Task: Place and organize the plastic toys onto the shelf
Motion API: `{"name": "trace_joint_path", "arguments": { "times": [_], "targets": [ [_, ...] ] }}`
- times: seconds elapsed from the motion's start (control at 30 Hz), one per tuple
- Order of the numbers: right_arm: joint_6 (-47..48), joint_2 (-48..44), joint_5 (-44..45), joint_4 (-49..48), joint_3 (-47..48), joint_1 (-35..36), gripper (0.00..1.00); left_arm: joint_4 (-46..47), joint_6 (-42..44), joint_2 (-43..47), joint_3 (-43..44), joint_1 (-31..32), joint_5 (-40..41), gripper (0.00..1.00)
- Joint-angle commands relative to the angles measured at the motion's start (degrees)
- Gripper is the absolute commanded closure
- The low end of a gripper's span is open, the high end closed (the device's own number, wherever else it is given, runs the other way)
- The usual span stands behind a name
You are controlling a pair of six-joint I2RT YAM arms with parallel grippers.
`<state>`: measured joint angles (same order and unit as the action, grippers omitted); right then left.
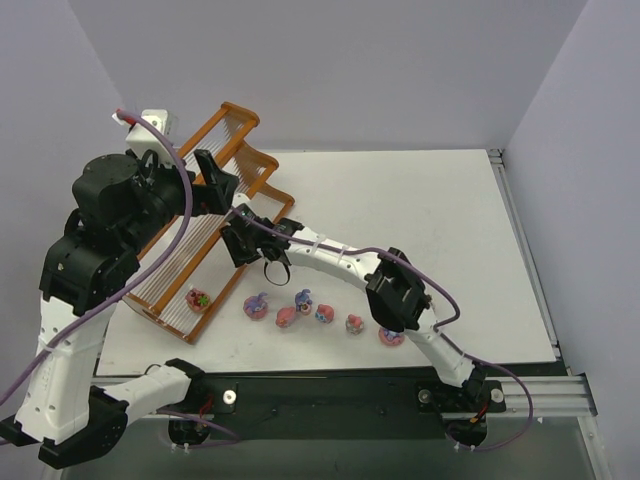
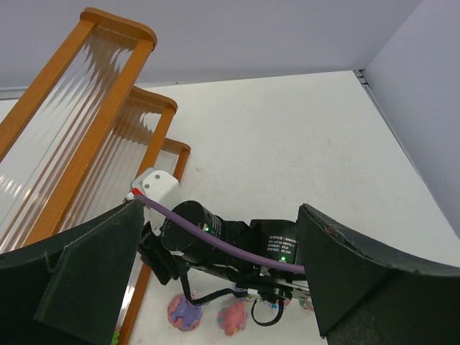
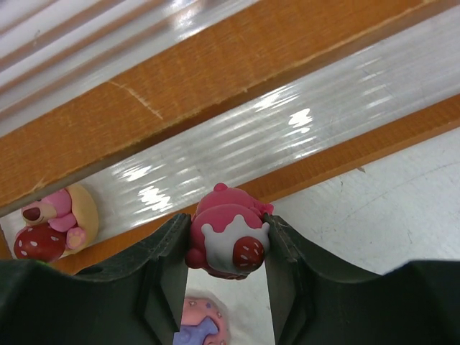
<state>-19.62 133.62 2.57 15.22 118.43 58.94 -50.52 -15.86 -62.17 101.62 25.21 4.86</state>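
Note:
My right gripper (image 3: 228, 231) is shut on a pink toy with a white patch and a red strawberry (image 3: 228, 244). It holds the toy just above the near edge of the shelf's lowest tier (image 3: 287, 136). In the top view this gripper (image 1: 238, 245) is at the orange shelf (image 1: 215, 150). One pink and red toy (image 3: 49, 224) lies on the low tier; it also shows in the top view (image 1: 199, 298). Several toys sit on the table in a row (image 1: 286, 317). My left gripper (image 2: 219, 208) is open and empty, high above the right wrist, beside the shelf (image 2: 108, 100).
The white table (image 1: 420, 230) stretches right of the shelf. A pink and purple toy (image 3: 201, 325) lies on the table right under my right gripper. Several toys (image 2: 183, 310) show under the right arm (image 2: 237, 248) in the left wrist view. Grey walls stand close behind and at both sides.

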Motion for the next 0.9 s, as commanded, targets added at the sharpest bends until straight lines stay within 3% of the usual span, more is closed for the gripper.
{"name": "trace_joint_path", "arguments": {
  "times": [0.0,0.6,0.87],
  "targets": [
    [1.24,0.59,-0.28,-5.2,1.8,0.48,1.0,1.92,0.04,-0.23,2.09,0.45,-0.21,0.03],
    [7.31,-2.31,-2.04,-21.11,-11.81,0.56,1.0,1.22,0.21,-1.9,1.74,0.54,1.2,0.03],
    [7.4,-1.35,-2.13,-22.87,-11.91,0.39,1.0,0.86,0.12,-2.16,1.82,0.54,1.82,0.03]
  ]
}}
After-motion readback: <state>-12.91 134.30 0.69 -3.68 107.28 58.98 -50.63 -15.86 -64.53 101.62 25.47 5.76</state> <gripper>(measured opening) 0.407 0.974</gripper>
